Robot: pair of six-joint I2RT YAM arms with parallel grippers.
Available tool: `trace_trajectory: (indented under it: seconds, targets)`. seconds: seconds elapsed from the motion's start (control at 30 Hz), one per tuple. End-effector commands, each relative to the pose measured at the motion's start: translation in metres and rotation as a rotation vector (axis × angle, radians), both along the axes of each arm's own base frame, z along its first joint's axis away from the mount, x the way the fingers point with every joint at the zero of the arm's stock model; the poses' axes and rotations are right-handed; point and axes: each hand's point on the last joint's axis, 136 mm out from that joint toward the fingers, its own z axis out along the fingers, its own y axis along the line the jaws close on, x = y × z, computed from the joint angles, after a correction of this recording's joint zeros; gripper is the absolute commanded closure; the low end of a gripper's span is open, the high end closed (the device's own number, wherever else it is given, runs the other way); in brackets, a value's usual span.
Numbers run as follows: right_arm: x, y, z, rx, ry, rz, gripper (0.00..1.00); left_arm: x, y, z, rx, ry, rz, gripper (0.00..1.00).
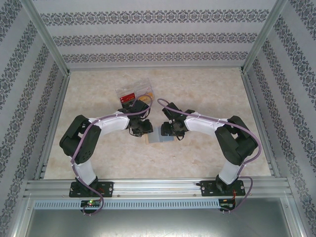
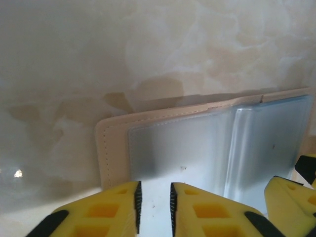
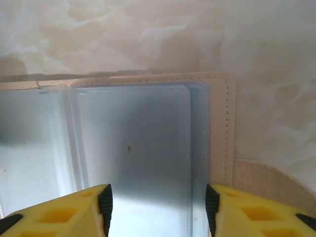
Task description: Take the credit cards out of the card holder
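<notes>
My left gripper [image 2: 154, 205] stands narrow over the holder's [image 2: 197, 148] left panel; whether it pinches the clear sleeve I cannot tell. My right gripper [image 3: 158, 207] is wide, its fingers straddling the other panel. The holder lies open and flat on the table [image 1: 98, 153] between my arms. Farther off sits a clear box [image 1: 136, 84] with a dark card [image 1: 129, 98] and an orange card [image 1: 144, 100].

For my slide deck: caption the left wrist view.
Left pincer, fingers narrowly apart, over the open, clear-sleeved card holder on a marbled table.
</notes>
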Motion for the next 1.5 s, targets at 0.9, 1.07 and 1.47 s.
trace_trajectory:
  seconds: [0.9,1.07,1.47]
  targets:
    - [0.013,0.006,0.094,0.259,-0.192,0.041,0.37,0.027,-0.001,0.064,0.048,-0.158,-0.051,0.54]
    - [0.027,-0.043,0.142,0.212,-0.374,-0.051,0.13,0.042,0.044,0.107,0.17,-0.299,0.027,0.31]
    - [0.048,-0.204,0.207,-0.219,-0.765,-0.366,0.02,0.021,0.218,0.188,0.79,-0.701,0.324,0.01]
